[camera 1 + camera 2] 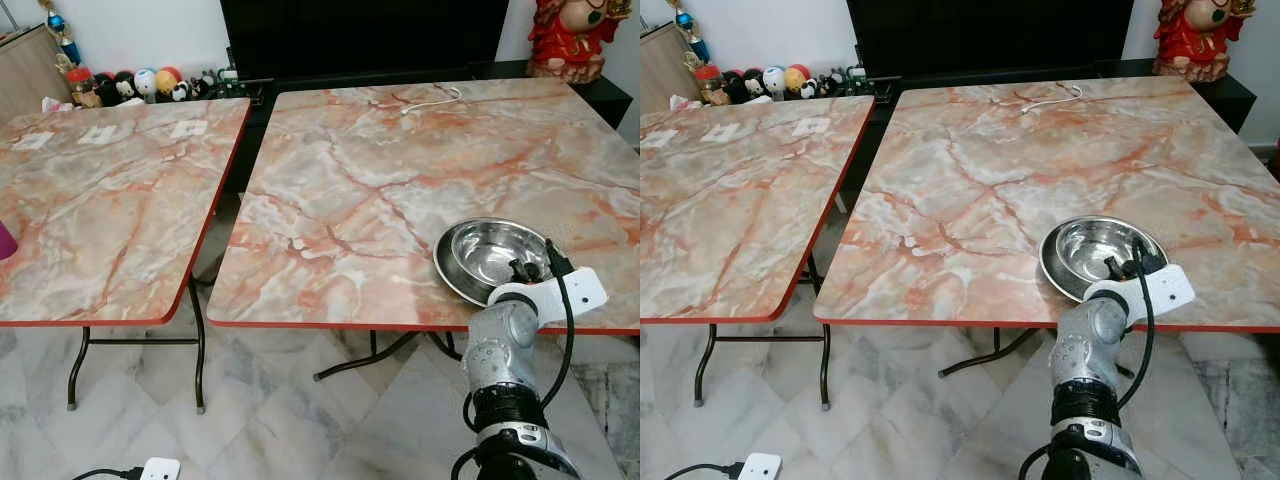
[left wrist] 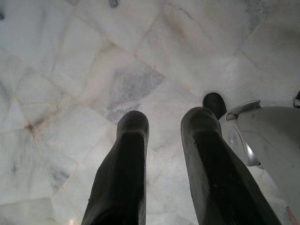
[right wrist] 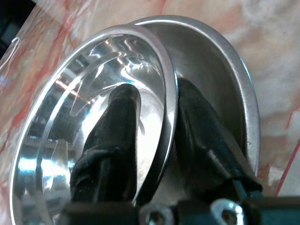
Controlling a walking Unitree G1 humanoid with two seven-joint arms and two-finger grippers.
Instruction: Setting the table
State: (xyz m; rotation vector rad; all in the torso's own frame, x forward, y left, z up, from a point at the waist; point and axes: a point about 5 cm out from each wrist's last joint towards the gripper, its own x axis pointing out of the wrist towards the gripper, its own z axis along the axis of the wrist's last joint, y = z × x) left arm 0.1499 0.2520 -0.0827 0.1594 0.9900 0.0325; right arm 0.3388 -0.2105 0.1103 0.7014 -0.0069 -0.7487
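**Steel bowls at the near right edge, one rim straddled by the right claw**

Steel catches your eye first in the left eye view: a bowl (image 1: 492,260) sits on the right counter (image 1: 400,190), close to its near edge and right-hand side, with the right claw (image 1: 524,270) reaching in over the near rim. The left counter (image 1: 100,210) stands well apart across a gap.

From the right eye view you get the same picture; the silver forearm rises from below and the bowl is just beyond the wrist.

Down the left wrist view, the left claw (image 2: 164,140) hangs idle over the marble floor (image 2: 70,56), fingers apart and holding nothing.

Through the right wrist view you can see what matters: one finger (image 3: 115,136) lies inside an inner bowl (image 3: 89,122), the other sits between it and an outer bowl (image 3: 220,89), so the claw is open astride the inner bowl's wall. Once it has closed, lift gently and straight up, I'd judge, or the nested outer bowl may drag along or slide off the edge.
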